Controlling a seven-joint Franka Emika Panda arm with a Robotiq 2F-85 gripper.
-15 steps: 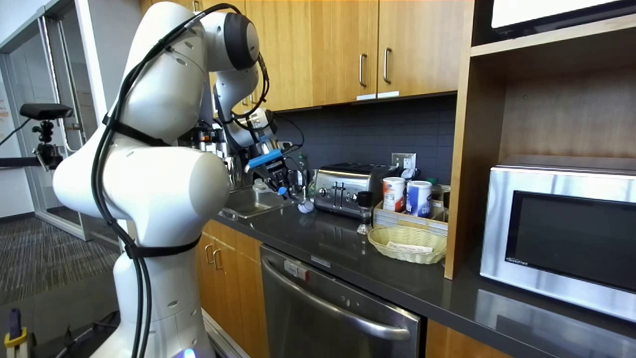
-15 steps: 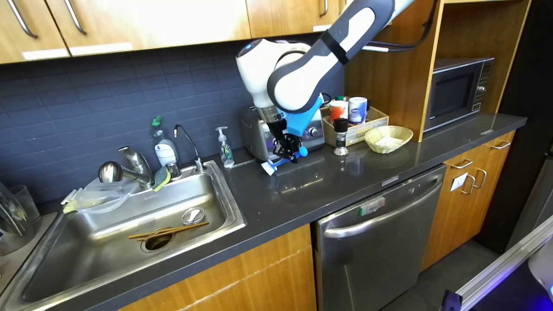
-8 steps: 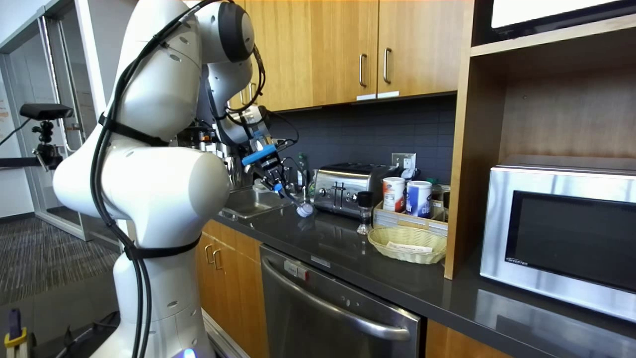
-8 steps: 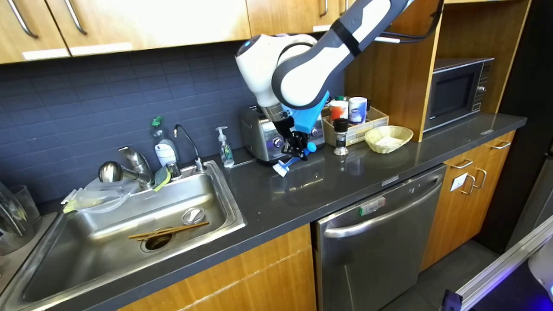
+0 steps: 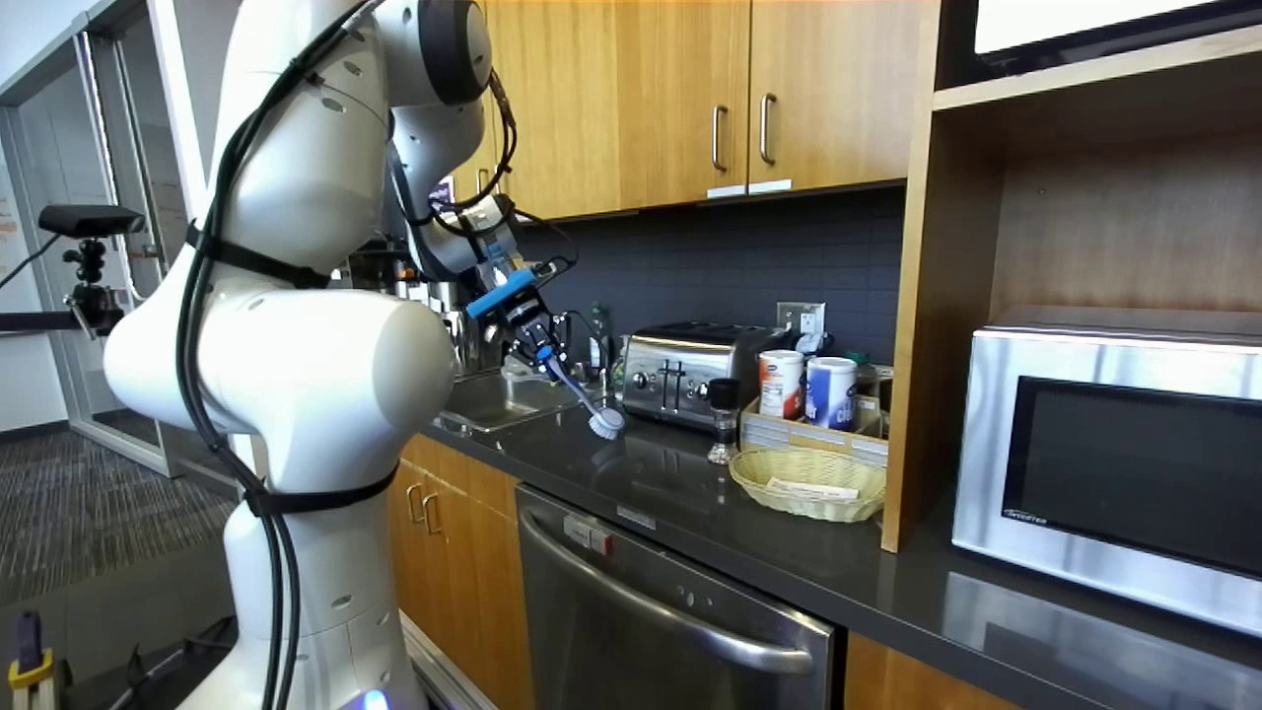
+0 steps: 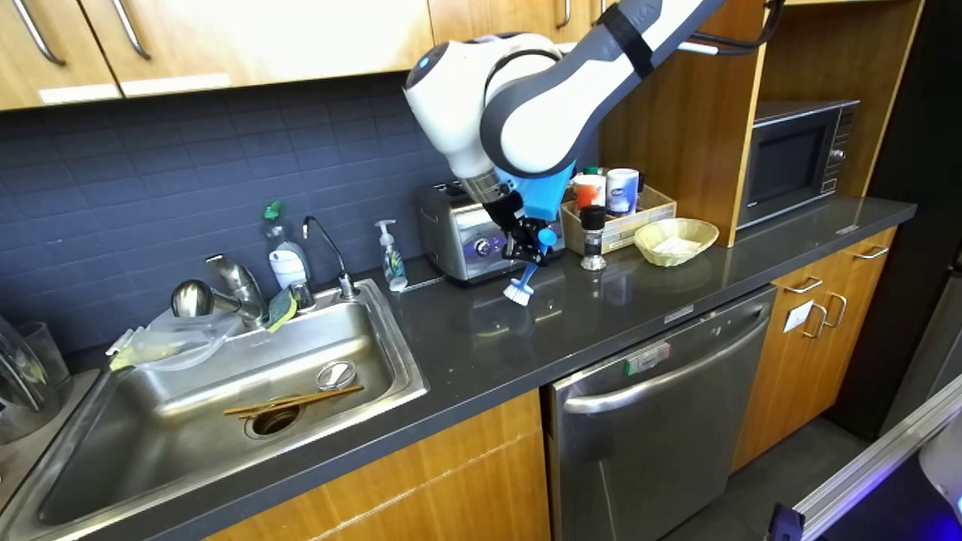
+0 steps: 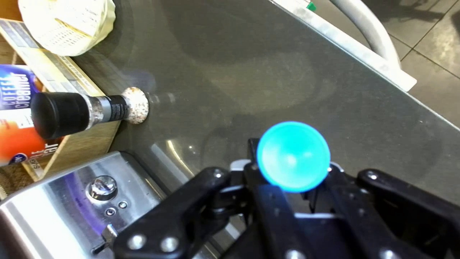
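The gripper (image 6: 535, 252) pinches the brush (image 6: 525, 280) near its knob (image 7: 293, 156), tilted head-down over the counter (image 6: 466, 353); likely light, stiff and a bit slick, so the handle (image 5: 575, 387) is best held squarely

Wrist view: brush (image 5: 576, 386) mostly hidden behind its round blue end (image 7: 293, 156) and the claw (image 6: 533, 252). Toaster (image 7: 75, 214), near back edge of counter (image 7: 215, 54), cut off lower left; basket (image 7: 104, 32) cropped at top. Marks on paper slip (image 5: 813, 490) too small to read in both exterior views. Metal vessel (image 6: 22, 387) by sink (image 6: 403, 347) cropped in an exterior view.
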